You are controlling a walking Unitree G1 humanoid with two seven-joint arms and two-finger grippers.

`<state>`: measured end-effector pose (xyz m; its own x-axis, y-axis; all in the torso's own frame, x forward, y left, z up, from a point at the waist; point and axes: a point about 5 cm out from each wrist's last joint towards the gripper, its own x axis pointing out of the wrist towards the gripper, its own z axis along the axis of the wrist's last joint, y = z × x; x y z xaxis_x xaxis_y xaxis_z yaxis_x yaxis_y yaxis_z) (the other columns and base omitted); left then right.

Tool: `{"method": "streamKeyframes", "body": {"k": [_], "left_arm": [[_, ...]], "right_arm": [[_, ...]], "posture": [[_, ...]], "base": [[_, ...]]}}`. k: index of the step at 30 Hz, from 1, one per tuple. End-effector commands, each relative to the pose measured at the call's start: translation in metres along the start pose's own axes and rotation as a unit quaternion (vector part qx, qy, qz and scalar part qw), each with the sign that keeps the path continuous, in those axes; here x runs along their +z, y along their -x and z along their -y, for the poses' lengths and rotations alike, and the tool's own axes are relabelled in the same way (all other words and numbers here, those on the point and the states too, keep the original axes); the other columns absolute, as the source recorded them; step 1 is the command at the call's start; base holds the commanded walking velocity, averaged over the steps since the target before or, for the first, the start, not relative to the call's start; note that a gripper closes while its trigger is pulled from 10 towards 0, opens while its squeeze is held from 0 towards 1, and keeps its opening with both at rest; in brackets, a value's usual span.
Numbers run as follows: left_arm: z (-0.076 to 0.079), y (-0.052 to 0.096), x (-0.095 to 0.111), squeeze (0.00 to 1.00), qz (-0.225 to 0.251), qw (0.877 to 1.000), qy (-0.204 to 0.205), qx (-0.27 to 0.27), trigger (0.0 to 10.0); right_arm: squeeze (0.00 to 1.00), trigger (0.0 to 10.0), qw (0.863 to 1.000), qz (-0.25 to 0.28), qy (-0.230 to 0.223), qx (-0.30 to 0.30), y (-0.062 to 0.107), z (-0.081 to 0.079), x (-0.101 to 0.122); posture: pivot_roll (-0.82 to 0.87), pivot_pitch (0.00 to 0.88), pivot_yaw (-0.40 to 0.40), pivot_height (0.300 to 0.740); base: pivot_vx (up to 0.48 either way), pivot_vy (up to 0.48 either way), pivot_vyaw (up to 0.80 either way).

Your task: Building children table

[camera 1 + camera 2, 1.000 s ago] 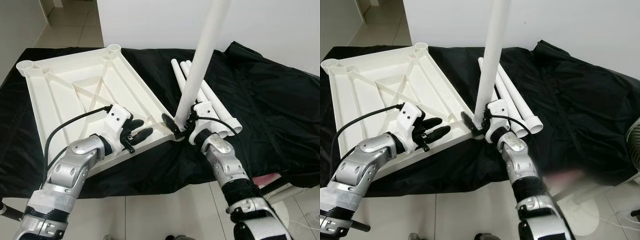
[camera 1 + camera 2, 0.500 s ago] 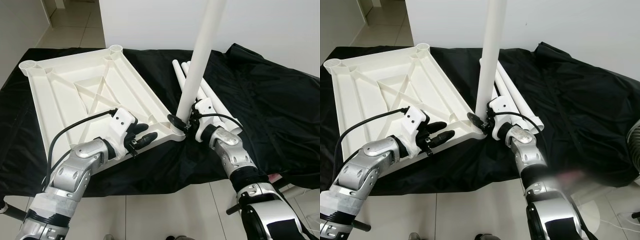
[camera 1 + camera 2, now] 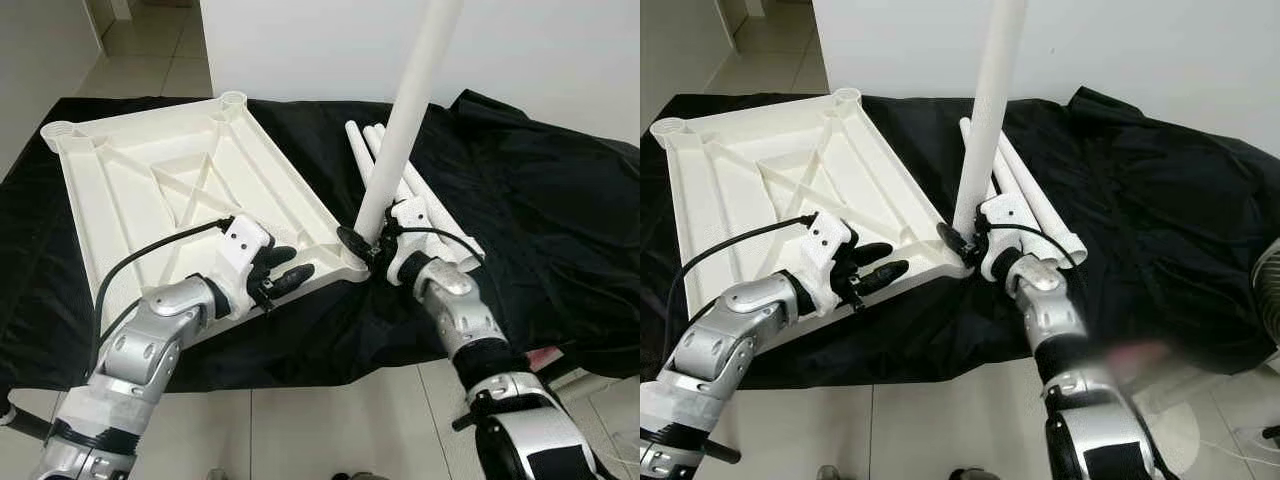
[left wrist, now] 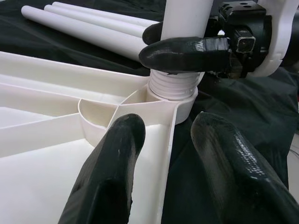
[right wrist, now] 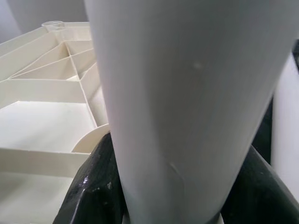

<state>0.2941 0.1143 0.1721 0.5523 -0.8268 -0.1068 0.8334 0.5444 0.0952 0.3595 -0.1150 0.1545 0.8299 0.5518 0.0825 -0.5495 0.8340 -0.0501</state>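
Note:
A white plastic tabletop (image 3: 170, 190) lies upside down on a black cloth. A long white leg (image 3: 405, 110) stands nearly upright, its threaded end (image 4: 174, 86) in the tabletop's near right corner socket (image 4: 184, 103). My right gripper (image 3: 362, 245) is shut on the leg just above the socket, and its black fingers (image 5: 93, 186) wrap the leg (image 5: 182, 93). My left gripper (image 3: 285, 270) is open and straddles the tabletop's near rim close to that corner, one finger (image 4: 110, 172) over the inside and the other over the cloth.
Three spare white legs (image 3: 425, 200) lie side by side on the cloth behind the right gripper. The black cloth (image 3: 540, 200) drapes over the support's front edge above a tiled floor (image 3: 300, 430). A white wall stands behind. A fan (image 3: 1270, 290) is at far right.
My left gripper has slid a little toward the corner socket. The right wrist has shifted around the leg, which stays standing in the socket.

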Motion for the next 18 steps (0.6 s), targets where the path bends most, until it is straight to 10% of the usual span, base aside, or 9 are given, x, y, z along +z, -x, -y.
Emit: {"method": "streamKeyframes", "body": {"k": [1, 12, 18], "left_arm": [[0.005, -0.002, -0.003, 0.00, -0.006, 1.000, 0.001, -0.030, 10.0], [0.004, -0.002, -0.003, 0.00, -0.006, 1.000, 0.000, -0.028, 10.0], [0.004, -0.002, -0.003, 0.00, -0.006, 0.999, 0.000, -0.031, 10.0]], "right_arm": [[0.00, 10.0, 0.999, -0.013, -0.016, -0.040, 0.003, -0.002, -0.008], [0.00, 10.0, 0.954, 0.003, -0.078, -0.291, 0.015, -0.026, -0.013], [0.00, 10.0, 0.945, -0.009, -0.104, -0.308, 0.013, -0.049, -0.015]], "posture": [[-0.03, 0.045, -0.055, 0.740], [-0.03, 0.031, -0.059, 0.740], [-0.03, 0.029, -0.057, 0.740]], "base": [[0.000, 0.000, 0.00], [0.000, 0.000, 0.00], [0.000, 0.000, 0.00]]}}
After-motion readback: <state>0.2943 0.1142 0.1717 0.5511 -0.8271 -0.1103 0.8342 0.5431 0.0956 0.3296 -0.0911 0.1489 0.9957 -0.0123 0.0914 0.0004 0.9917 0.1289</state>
